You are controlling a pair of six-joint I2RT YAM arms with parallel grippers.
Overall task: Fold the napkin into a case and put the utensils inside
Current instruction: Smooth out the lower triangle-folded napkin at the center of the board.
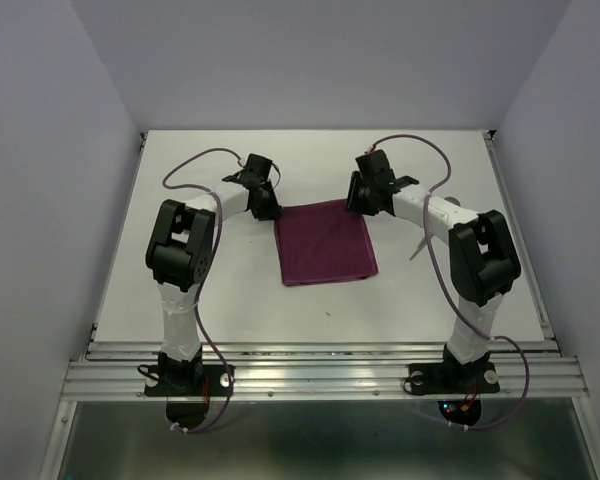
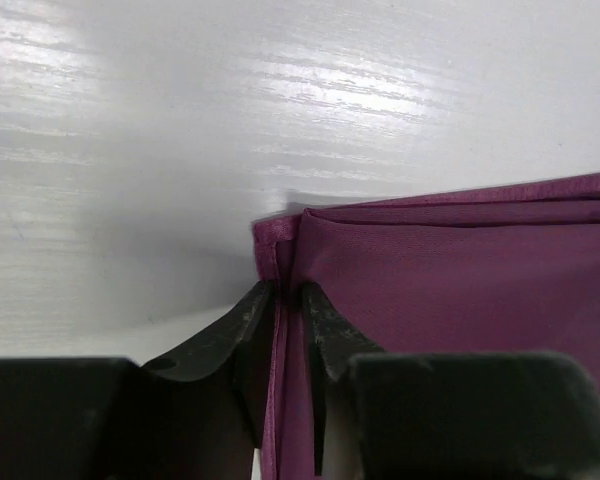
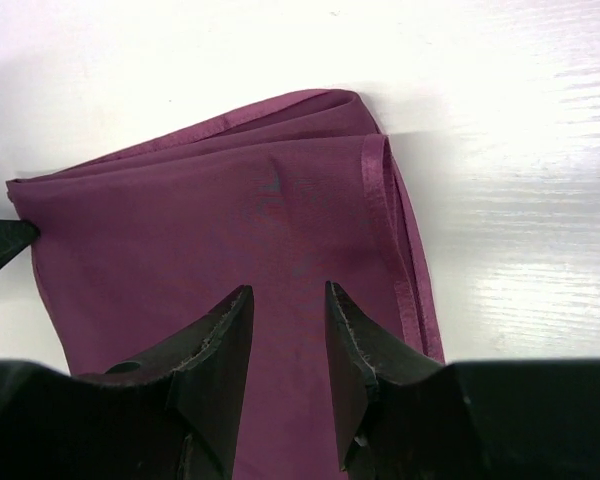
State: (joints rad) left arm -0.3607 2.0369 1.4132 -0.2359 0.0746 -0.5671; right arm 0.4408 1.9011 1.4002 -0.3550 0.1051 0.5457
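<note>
Near the middle of the table (image 1: 230,300), the napkin (image 1: 325,243) lies folded flat. Your left gripper (image 2: 287,300) pinches its far left corner, likely to pull it straight. Your right gripper (image 3: 288,300) hangs half open over the far right corner, holding nothing.

Top: high above and behind the near edge, looking down over the whole desk (image 1: 180,290). Wrists: very close, low, looking past the left pincer (image 2: 288,292) and right pincer (image 3: 288,292). Shared by all: the napkin (image 1: 325,242), far corners.
</note>
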